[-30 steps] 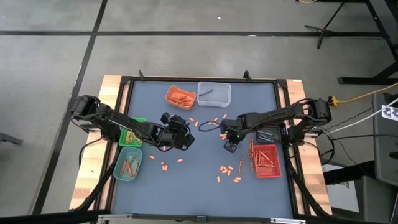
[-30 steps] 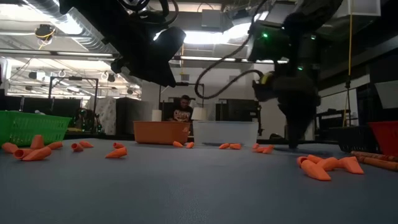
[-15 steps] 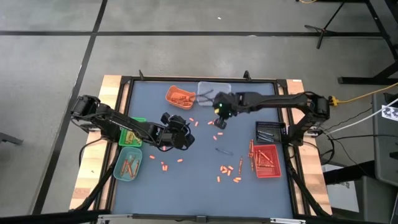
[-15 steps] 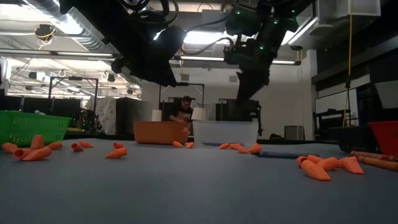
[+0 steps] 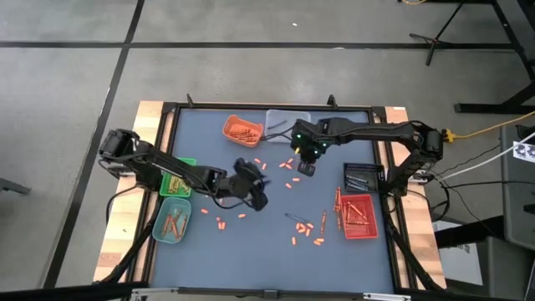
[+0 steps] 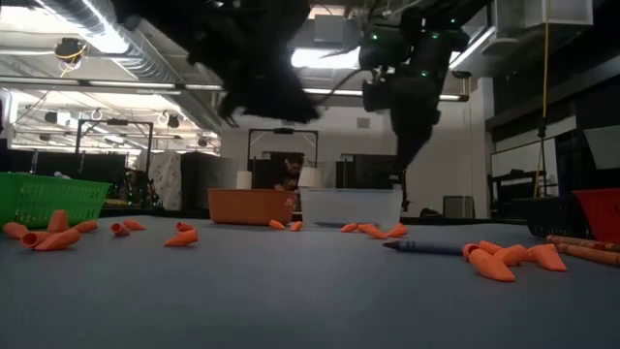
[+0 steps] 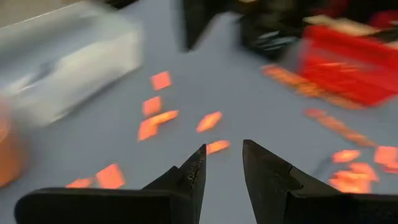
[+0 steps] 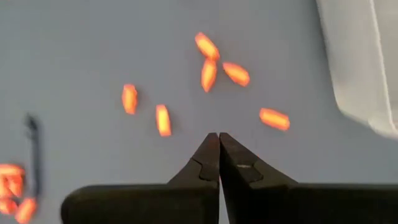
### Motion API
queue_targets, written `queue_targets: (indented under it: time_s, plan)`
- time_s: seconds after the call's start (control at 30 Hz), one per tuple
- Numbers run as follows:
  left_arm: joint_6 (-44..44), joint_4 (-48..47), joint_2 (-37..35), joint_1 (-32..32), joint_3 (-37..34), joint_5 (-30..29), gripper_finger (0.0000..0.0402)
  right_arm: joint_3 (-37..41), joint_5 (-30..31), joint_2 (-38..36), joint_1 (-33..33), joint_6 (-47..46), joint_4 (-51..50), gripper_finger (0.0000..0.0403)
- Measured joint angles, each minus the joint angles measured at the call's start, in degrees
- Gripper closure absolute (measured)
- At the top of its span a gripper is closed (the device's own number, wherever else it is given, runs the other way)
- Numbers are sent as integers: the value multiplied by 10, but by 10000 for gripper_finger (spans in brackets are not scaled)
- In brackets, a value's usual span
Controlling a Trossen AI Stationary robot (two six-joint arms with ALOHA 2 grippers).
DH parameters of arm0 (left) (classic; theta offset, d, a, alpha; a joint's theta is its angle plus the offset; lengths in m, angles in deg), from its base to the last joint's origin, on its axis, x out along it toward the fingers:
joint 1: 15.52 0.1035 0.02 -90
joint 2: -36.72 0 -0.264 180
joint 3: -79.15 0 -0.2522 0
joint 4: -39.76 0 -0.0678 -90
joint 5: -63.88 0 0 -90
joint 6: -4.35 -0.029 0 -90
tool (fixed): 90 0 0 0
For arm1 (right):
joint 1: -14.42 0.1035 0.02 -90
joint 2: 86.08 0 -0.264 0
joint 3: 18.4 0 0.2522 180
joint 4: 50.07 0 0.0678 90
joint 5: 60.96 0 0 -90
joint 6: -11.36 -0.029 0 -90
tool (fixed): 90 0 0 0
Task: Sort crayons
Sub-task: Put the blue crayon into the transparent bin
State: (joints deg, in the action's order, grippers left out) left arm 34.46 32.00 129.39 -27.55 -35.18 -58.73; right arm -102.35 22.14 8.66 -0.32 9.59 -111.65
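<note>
Many crayons (image 5: pixel 306 232) lie unsorted toward 6 o'clock, trays (image 5: pixel 241 129) partly filled; left gripper (image 7: pixel 222 163) slightly open, right gripper (image 8: pixel 218 148) shut, both empty.

The dark blue-grey table mat (image 5: pixel 251 242) carries a rounded rectangular orange plastic tray (image 5: pixel 241 129) and a clear rectangular plastic tray (image 5: pixel 278 118) side by side at its far edge. Along its left edge sit a green mesh basket (image 5: pixel 177 186) and, nearer the front, a teal plastic tray (image 5: pixel 172 223); along the right edge a black rectangular tray (image 5: pixel 362 176) lies behind a red square plastic tray (image 5: pixel 358 217). Short orange crayon pieces (image 5: pixel 306 228) lie scattered over the middle and front (loosely, in small clusters), and a dark blue-grey crayon (image 6: pixel 423 248) lies just beside the front-right cluster. The left gripper (image 5: pixel 256 198) hangs over the mat's centre-left; the right gripper (image 5: pixel 306 168) hangs just in front of the clear tray.
</note>
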Motion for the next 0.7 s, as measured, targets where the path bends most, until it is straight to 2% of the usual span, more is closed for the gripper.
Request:
queue_targets:
  time_s: [0.13, 0.33, 0.5, 0.7]
  plan:
    - [-89, 141, 45, 1, 0, 86, 312, 0, 3, -9, 0, 19, -50, 402]
    - [-161, 279, 114, 7, 0, 201, 312, 0, 7, -42, 1, 38, -85, 402]
    - [-185, 321, 165, 7, 0, 232, 312, 0, 7, -60, 1, 38, -102, 402]
    - [-188, 374, 224, 7, 13, 233, 312, 0, 8, -75, 1, 36, -124, 402]
